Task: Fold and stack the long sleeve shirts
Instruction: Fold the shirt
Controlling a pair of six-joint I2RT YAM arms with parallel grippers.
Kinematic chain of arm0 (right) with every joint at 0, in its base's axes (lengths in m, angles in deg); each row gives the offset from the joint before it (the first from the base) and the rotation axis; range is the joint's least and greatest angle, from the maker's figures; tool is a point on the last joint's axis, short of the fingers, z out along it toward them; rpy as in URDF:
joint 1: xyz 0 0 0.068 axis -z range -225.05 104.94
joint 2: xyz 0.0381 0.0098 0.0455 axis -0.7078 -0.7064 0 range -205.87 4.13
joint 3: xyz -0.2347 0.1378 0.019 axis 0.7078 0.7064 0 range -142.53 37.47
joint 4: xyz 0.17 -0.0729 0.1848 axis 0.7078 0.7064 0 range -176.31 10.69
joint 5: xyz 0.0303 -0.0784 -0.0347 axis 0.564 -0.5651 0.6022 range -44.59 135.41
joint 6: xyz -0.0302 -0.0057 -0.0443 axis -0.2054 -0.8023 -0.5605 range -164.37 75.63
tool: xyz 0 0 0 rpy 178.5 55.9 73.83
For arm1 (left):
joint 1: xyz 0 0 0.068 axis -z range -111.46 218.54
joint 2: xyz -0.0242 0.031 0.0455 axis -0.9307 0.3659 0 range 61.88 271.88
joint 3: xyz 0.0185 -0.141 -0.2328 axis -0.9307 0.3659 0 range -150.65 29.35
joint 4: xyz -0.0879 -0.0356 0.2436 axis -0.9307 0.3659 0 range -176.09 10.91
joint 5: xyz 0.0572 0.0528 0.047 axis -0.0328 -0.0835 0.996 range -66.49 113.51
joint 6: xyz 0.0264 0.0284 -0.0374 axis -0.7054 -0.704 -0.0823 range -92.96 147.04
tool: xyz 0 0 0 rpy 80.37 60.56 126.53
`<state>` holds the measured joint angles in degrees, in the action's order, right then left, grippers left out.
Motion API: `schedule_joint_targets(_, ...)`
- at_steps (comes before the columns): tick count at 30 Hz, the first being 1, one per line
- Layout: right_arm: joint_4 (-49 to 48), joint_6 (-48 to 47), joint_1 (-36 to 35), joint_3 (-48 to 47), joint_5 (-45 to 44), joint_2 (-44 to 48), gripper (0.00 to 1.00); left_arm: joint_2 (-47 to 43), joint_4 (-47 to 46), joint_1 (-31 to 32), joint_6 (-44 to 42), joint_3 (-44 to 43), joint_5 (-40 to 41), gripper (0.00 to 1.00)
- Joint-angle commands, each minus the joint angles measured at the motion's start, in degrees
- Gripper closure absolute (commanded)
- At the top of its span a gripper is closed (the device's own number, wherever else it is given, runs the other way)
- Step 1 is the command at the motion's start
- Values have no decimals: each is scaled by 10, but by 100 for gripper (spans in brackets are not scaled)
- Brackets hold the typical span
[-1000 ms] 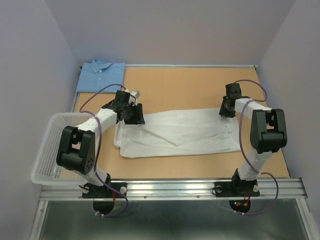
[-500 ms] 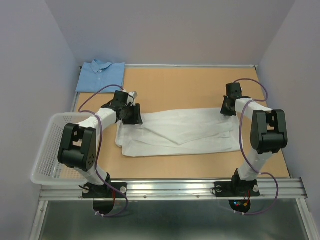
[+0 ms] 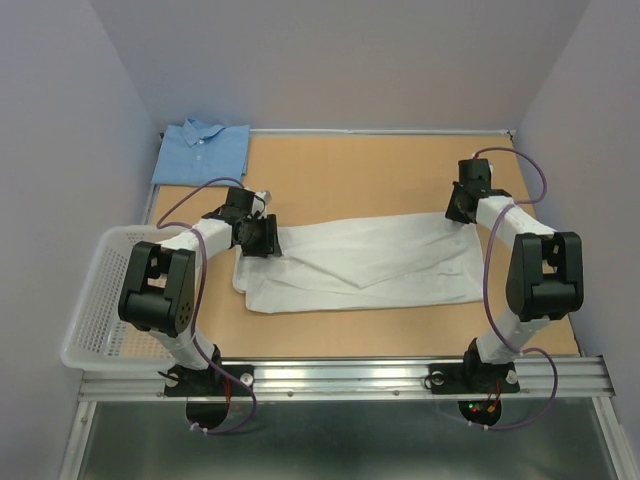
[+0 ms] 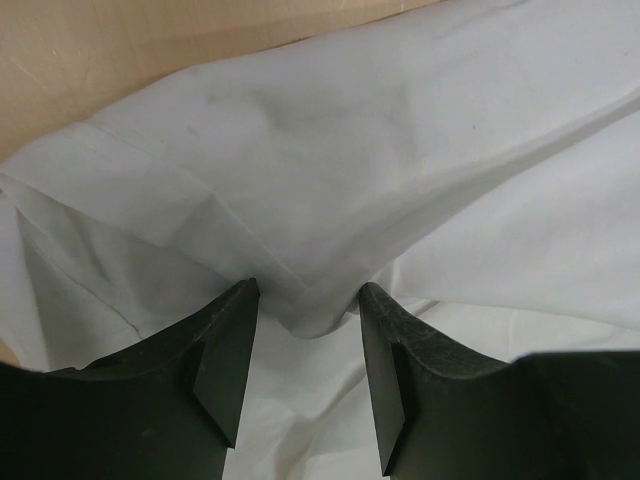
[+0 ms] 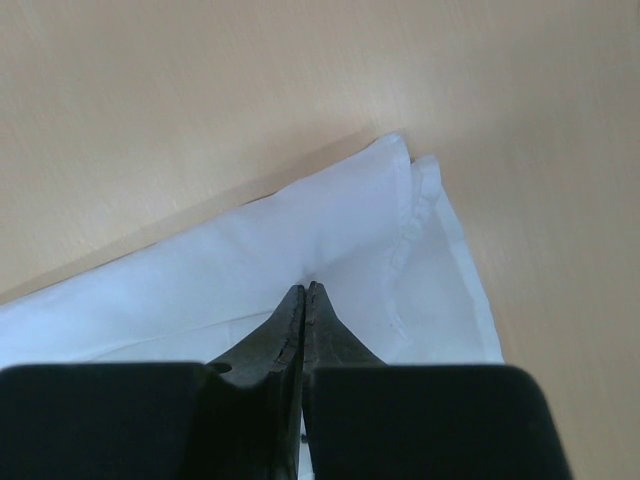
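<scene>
White shirt [image 3: 370, 265], collar hidden, sleeves indistinct

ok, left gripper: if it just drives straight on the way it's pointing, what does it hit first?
The white shirt. The left gripper has jaws apart, with a raised fold of that cloth right at its tips, so it likely meets the fold at once.

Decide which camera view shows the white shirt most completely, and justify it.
Top external: the whole white shirt lies spread across the table, its full outline visible. Left wrist shows only a fold inside the left end effector; right wrist shows only a hemmed corner, with cloth pinched in the shut right end effector.
</scene>
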<state>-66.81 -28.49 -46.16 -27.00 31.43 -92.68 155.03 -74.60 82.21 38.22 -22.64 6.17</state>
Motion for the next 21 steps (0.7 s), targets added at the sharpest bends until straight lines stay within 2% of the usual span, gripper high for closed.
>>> schedule_joint_targets(1, -4, 3, 3, -40, -11, 2, 98, -4, -7, -6, -9, 9, 3, 44)
schedule_joint_targets(10, -2, 26, 3, 5, -9, -18, 91, -23, -1, -6, -10, 0, -9, 44)
schedule_joint_targets(14, -2, 43, 5, 28, -42, -41, 90, -23, 5, -7, -12, -5, -12, 44)
schedule_joint_targets(17, -2, 53, 6, 36, -70, -57, 83, -24, 8, -7, -14, -7, -9, 44)
schedule_joint_targets(21, -1, 58, 7, 32, -70, -49, 79, -29, 13, -7, -16, -6, -6, 44)
